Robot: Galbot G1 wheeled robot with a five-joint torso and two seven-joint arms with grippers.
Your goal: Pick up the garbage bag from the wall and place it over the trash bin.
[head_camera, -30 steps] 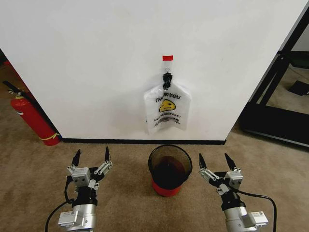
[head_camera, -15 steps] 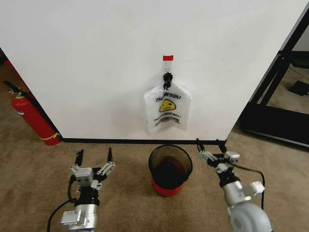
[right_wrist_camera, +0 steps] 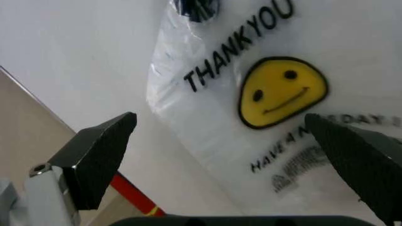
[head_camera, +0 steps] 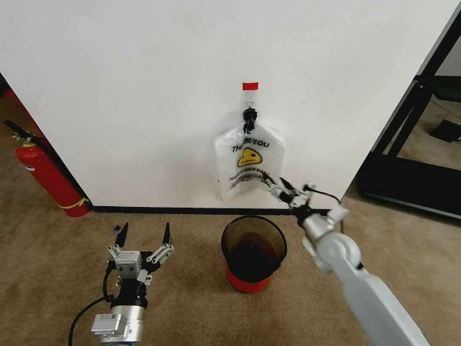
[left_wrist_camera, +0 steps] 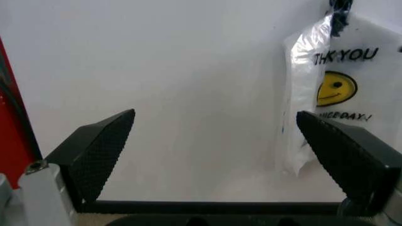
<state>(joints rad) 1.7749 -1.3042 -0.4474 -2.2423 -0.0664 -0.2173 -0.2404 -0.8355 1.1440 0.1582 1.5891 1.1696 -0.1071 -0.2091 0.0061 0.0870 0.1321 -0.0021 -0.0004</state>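
The thin translucent-white plastic garbage bag (head_camera: 249,164), printed with a yellow smiley face and black "THANK YOU" lettering, hangs flat against the plain white wall (head_camera: 144,94) from a small black hook (head_camera: 249,115) just under a small red tape rectangle (head_camera: 250,86). Its long axis runs straight down from the bunched handles at the hook to its lower edge, which ends above the black baseboard. Directly below it on the tan carpet stands the small round black wire-mesh trash bin (head_camera: 253,252) with a red base, apart from the wall and with no bag over it. The right gripper (head_camera: 277,185) is raised on its outstretched arm to the bag's lower right corner, fingers spread apart and holding nothing; in the right wrist view the smiley face lies squarely between the two black finger pads (right_wrist_camera: 100,155), so the bag lies dead ahead of the jaws and close, though contact cannot be made out. The left gripper (head_camera: 144,236) hovers high over the carpet, left of the bin and well apart from the bag, its fingers also released and empty. The right arm is plainly the nearer one, and I judge the grasp turns on closing the small gap forward to the plastic. A red fire extinguisher (head_camera: 45,175) stands by the wall far to the left.
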